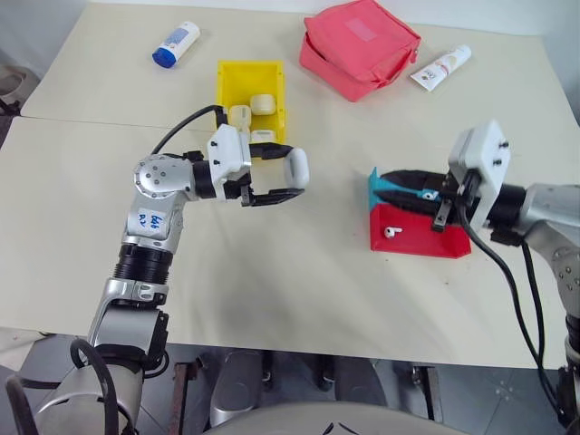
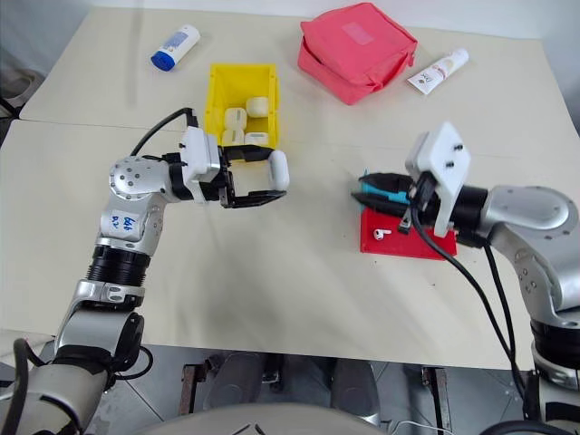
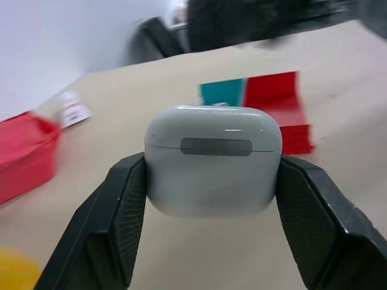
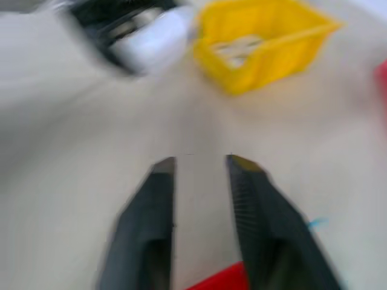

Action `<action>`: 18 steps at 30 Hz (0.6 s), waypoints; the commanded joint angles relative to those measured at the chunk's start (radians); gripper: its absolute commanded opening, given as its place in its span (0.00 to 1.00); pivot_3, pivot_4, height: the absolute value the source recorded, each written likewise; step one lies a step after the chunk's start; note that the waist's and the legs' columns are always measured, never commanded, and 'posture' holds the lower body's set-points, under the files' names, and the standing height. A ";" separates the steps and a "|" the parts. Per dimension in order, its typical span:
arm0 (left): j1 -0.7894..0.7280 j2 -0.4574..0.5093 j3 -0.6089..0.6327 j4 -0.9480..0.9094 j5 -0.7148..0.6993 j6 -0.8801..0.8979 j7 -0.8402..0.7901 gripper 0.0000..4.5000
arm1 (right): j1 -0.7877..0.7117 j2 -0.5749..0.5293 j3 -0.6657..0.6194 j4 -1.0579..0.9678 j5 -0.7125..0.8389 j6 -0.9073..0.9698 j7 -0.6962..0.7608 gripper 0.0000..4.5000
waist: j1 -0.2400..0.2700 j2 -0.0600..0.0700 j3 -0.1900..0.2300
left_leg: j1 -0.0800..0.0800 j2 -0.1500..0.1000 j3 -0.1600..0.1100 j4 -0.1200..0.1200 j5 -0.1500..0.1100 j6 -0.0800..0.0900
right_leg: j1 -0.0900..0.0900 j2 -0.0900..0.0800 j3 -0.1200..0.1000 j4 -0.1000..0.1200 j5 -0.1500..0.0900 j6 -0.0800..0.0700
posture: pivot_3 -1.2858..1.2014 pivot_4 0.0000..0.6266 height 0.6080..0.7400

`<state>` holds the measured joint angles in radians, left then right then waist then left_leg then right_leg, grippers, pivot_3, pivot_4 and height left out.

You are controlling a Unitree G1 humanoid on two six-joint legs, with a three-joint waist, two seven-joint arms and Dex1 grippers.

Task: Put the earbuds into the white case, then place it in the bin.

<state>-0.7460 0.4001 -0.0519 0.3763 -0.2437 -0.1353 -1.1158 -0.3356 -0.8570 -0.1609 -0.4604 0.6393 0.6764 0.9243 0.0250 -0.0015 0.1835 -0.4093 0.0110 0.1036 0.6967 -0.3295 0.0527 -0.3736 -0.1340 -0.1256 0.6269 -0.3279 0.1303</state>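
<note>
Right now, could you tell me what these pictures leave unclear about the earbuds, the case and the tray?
- White case, shut in the left gripper: contents hidden by its closed lid.
- Blue-and-red tray: far part covered by the right gripper in the head views; only one earbud is fully visible.
- Yellow bin: white cases inside blurred in the right wrist view.

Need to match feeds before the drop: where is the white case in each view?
Left eye: white case in left gripper, below the yellow bin.
Right eye: case right of centre-left, same grip.
Left wrist: case centred between fingers.
Right wrist: blurred, upper left.
Shared landmark: the yellow bin.
</note>
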 commanded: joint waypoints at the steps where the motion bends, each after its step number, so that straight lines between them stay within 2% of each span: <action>1: -0.044 -0.001 0.034 0.081 0.020 -0.069 0.057 0.62 | 0.019 -0.005 -0.072 0.015 0.042 -0.050 0.054 0.55 | 0.000 0.000 0.000 | 0.000 0.000 0.000 0.000 0.000 0.000 | 0.000 0.000 0.000 0.000 0.000 0.000 | 0.52 0.24 1.00; 7: -0.115 0.003 0.046 0.257 0.053 -0.164 0.109 0.62 | 0.062 -0.011 -0.097 0.042 0.043 -0.072 0.079 1.00 | -0.001 0.000 0.000 | 0.000 0.001 0.001 0.000 0.000 0.000 | 0.000 0.001 0.000 0.000 0.000 0.000 | 0.52 0.24 1.00; 17: -0.358 0.030 0.062 0.721 0.195 -0.271 0.370 0.62 | 0.075 -0.004 -0.100 0.029 0.018 -0.075 0.027 1.00 | 0.001 -0.001 0.000 | 0.000 0.000 0.001 0.000 0.000 0.000 | -0.001 0.000 -0.001 0.000 0.000 0.000 | 0.52 0.24 1.00; 18: -0.378 0.026 0.063 0.758 0.202 -0.274 0.391 0.70 | 0.068 -0.004 -0.095 0.032 0.015 -0.074 0.022 1.00 | 0.001 -0.001 0.000 | 0.000 0.000 0.001 0.000 0.000 0.000 | -0.001 0.000 -0.001 0.001 0.000 0.000 | 0.52 0.24 1.00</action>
<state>-1.0818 0.4316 -0.0061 1.0867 -0.0571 -0.3830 -0.7690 -0.2579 -0.8571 -0.2428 -0.4057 0.6541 0.6158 0.9567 0.0262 -0.0023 0.1839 -0.4093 0.0108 0.1046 0.6968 -0.3294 0.0525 -0.3742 -0.1339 -0.1265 0.6273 -0.3278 0.1304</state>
